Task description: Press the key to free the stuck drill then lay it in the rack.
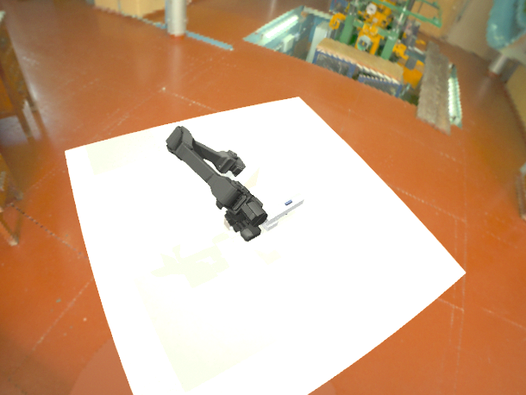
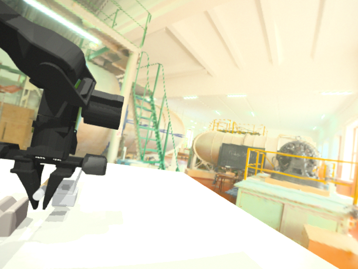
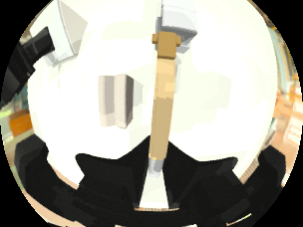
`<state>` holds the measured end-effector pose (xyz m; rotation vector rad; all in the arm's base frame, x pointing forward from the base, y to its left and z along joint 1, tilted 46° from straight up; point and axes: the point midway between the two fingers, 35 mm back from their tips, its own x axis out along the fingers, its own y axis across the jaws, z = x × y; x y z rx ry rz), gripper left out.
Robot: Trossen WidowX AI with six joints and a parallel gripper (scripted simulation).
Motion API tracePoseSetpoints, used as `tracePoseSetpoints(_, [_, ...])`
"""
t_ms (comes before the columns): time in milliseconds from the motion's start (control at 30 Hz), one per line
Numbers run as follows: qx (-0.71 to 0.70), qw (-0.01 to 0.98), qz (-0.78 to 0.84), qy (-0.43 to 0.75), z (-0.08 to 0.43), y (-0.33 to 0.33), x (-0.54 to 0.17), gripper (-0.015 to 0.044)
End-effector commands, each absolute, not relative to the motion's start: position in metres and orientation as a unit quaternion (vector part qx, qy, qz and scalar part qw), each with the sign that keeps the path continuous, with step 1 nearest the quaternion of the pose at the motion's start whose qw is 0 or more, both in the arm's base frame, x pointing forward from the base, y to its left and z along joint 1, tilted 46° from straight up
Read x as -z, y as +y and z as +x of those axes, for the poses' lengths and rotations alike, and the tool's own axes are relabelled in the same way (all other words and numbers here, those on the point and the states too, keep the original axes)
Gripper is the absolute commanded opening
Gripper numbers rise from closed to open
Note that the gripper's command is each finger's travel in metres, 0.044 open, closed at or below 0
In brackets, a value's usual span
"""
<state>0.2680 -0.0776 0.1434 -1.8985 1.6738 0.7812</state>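
Observation:
The drill (image 3: 162,105) (image 2: 38,194) is a long tan rod with a pale grey end. Its far end, with a wider tan collar, meets the mouth of a white holder block (image 3: 178,10) (image 1: 285,211) (image 2: 66,194). A small blue key (image 1: 289,202) sits on top of the block. My gripper (image 3: 155,138) (image 2: 39,202) is shut on the drill's grey near end, just above the white mat (image 1: 345,216). The grey slotted rack (image 3: 116,101) (image 2: 12,214) lies left of the drill. In the top view the arm hides the drill and the rack.
A white wedge-shaped block (image 3: 67,32) lies at the far left of the wrist view. The mat lies on a red-brown floor (image 1: 86,78). Factory machines and a floor opening (image 1: 366,47) are far behind.

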Motion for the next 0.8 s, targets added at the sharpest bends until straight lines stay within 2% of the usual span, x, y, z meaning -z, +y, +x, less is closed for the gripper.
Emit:
tracePoseSetpoints(0, [-0.286, 0.243, -0.695, 0.613, 0.261, -0.079, -0.145, 0.0000])
tracePoseSetpoints(767, [-0.287, 0.243, -0.695, 0.613, 0.229, -0.085, -0.152, 0.0000])
